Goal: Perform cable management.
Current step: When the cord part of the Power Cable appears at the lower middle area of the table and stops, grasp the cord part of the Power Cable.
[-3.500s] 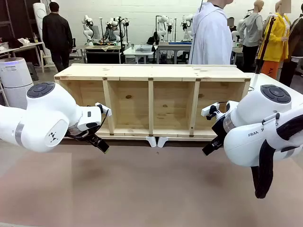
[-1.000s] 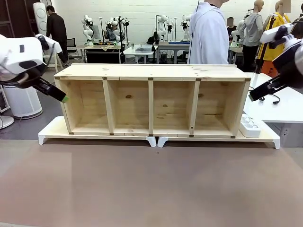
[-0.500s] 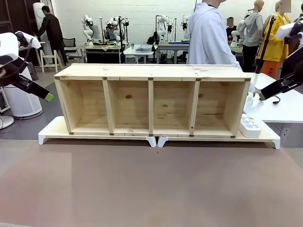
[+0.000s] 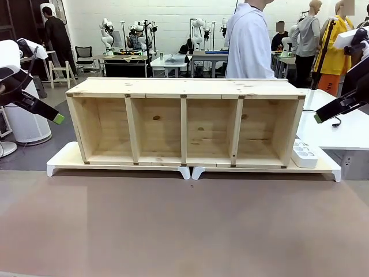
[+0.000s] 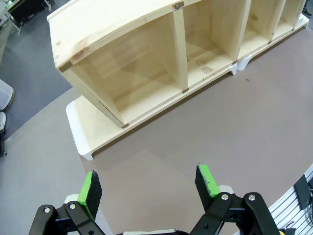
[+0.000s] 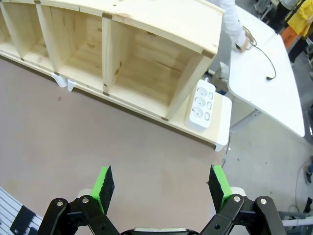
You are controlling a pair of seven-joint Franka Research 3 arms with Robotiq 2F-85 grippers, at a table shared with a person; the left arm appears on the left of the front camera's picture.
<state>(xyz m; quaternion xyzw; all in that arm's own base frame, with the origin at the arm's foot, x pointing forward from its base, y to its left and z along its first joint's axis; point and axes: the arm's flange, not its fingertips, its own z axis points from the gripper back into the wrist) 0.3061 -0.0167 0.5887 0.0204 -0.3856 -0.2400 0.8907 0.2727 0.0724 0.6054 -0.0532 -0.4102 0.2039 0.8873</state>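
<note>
Both claws gape wide and empty, the left gripper (image 5: 147,183) and the right gripper (image 6: 161,181) each above bare tabletop. The cable (image 6: 268,78) lies well ahead of the right claw, on the side table (image 6: 264,105) past the strip (image 6: 200,105), with a person's hand (image 6: 239,45) at its far end. I judge it best to reach over the strip, set the jaws across the cord near its free end, and descend squarely.

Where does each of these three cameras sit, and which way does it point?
Front view: fixed on the robot's side, facing across the table at the wooden shelf and a person; left claw and right claw at the edges.
Left wrist view: on the left arm, looking down at the shelf's left end; own green fingers below.
Right wrist view: on the right arm, looking down at the shelf's right end, power strip, cable; own fingers below.
Shared: the shelf.
</note>
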